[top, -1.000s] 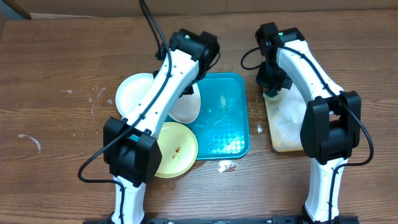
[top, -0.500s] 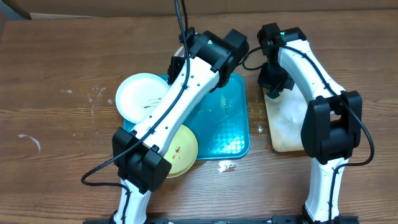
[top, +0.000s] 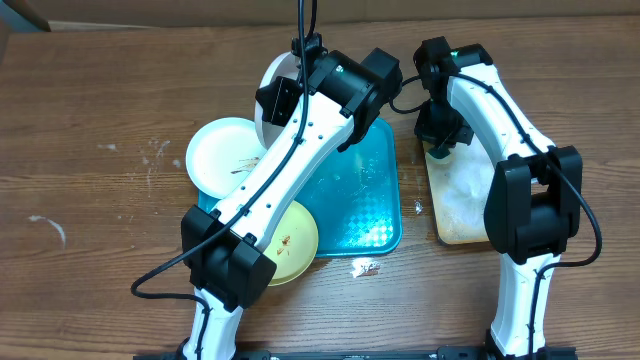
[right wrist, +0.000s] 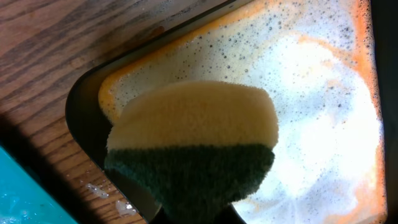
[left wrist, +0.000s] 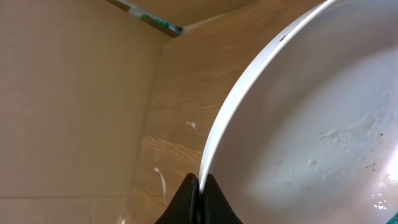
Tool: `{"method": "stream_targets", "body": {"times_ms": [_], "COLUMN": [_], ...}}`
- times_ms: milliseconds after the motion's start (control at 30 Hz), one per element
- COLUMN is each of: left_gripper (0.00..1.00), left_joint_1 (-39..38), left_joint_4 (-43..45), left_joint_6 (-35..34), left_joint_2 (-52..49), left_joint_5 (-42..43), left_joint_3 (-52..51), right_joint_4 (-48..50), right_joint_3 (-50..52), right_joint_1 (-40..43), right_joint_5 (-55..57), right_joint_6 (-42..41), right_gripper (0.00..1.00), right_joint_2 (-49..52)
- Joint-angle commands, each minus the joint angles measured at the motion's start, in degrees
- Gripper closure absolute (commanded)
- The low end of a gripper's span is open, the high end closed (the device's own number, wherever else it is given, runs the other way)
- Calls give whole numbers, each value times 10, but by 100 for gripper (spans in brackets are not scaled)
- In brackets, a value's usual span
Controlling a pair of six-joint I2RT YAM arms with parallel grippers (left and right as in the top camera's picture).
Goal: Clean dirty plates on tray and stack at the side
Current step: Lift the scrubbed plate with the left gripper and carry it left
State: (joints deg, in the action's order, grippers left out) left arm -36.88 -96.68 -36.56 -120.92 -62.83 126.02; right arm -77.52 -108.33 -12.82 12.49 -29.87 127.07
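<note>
Over the tray (top: pixel 380 215) at twelve o'clock, the left gripper (left wrist: pixel 200 190), pinching the white plate (left wrist: pixel 311 112), should brace against the right gripper (right wrist: pixel 189 214) clamping the sponge (right wrist: pixel 193 137).

Teal-blue on the tray (top: pixel 372 205), faintly checked and wet-glossy. Plain white on the lifted plate (left wrist: pixel 311 124), with tiny dark specks near one edge. White again on the flat plate (top: pixel 222 155), with small brown smears. Pale yellow-green on the third plate (top: pixel 295 240) (one reddish-brown smear near the middle). Yellow over dark green on the sponge (right wrist: pixel 193 143). Orange-beige, dark-rimmed and white with foam on the small tray (top: pixel 450 235). Brown wood grain across the worktop (top: pixel 90 110), flecked white. White with black joints on the left arm (top: pixel 290 150) and right arm (top: pixel 500 110).
</note>
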Motion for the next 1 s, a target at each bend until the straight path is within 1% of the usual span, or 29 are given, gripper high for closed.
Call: {"method": "stream_targets", "body": {"times_ms": [0,167,667,967], "left_gripper": [96,96,96,96], "left_joint_1": [-3,-4,-16,-21], "left_joint_4": [-1,5,5,-1], "left_joint_6": [1,2,2,2], "left_joint_2": [-2,-2,-2,-2], "left_joint_5": [-50,-64,-69,-70], "left_joint_3": [14,14,14,14], "right_joint_4": [0,-4,-47,-51], "right_joint_3": [-16,-16,-16,-16], "right_joint_1": [2,3,41,48], "right_joint_5": [10,12,24,16], "right_joint_6": [4,3,-1,-1], "right_gripper": [96,96,96,96], "right_joint_2": [5,5,5,5]}}
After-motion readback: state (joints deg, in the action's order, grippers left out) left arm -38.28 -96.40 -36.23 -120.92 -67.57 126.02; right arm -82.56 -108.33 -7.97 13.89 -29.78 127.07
